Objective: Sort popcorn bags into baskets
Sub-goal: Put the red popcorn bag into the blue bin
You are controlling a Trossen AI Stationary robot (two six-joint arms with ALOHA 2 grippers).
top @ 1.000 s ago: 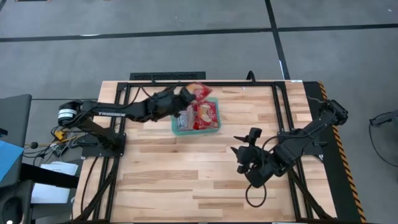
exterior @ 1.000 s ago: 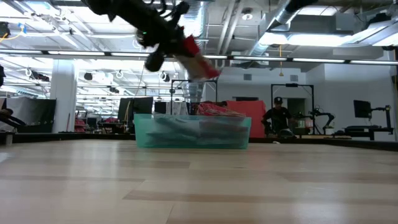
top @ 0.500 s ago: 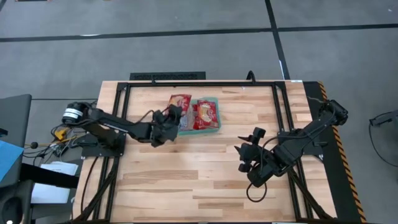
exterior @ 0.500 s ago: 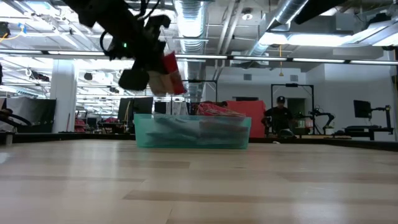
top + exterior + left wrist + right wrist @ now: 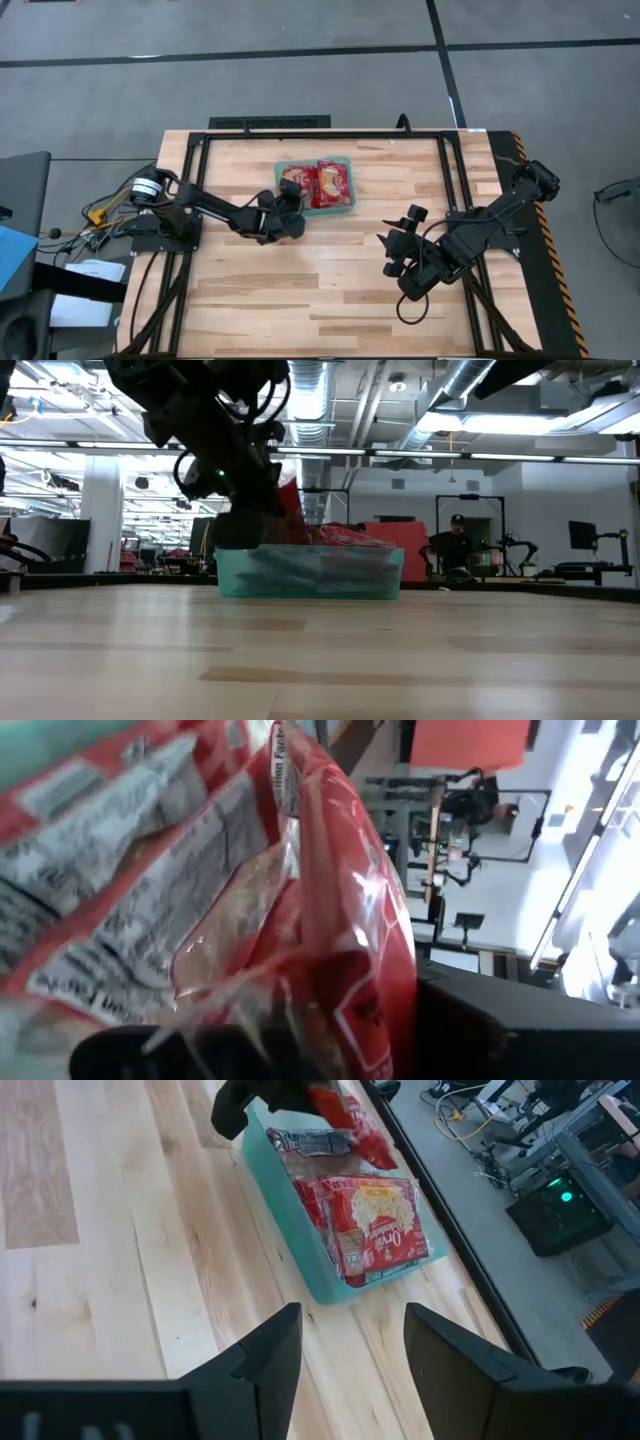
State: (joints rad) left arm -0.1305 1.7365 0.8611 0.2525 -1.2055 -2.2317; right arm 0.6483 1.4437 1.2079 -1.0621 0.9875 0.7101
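The teal-green tray (image 5: pixel 352 190) stands at the table's far middle; it also shows in the low view (image 5: pixel 310 578) and the right wrist view (image 5: pixel 300 1250). Red popcorn bags lie in it (image 5: pixel 333 183), (image 5: pixel 372 1228). My left gripper (image 5: pixel 283 207) is at the tray's near left corner, shut on one red bag (image 5: pixel 292 180) over the tray's left half. The bag fills the middle of the left wrist view (image 5: pixel 300 920). My right gripper (image 5: pixel 400 243) is open and empty over the table's right middle, its fingers (image 5: pixel 270 1360) apart. My left gripper pinches one end of the red popcorn bag (image 5: pixel 370 1010) between its two fingers (image 5: pixel 480 1020). The fingers come slanting from the table's near left. The bag stands tilted above the tray's left rim (image 5: pixel 290 510); whether its other end rests on the bags below, I cannot tell.
A black metal frame (image 5: pixel 270 123) runs along the table's far edge and down both sides. Bare wood lies in the table's near half (image 5: pixel 300 290). A person (image 5: pixel 447 550) stands in the room far behind the table.
My left gripper has drawn back from above the tray's far edge toward the table's near edge and has come down, still shut on the red bag. The bag has come down from high above the tray to its left half. My right arm has barely moved.
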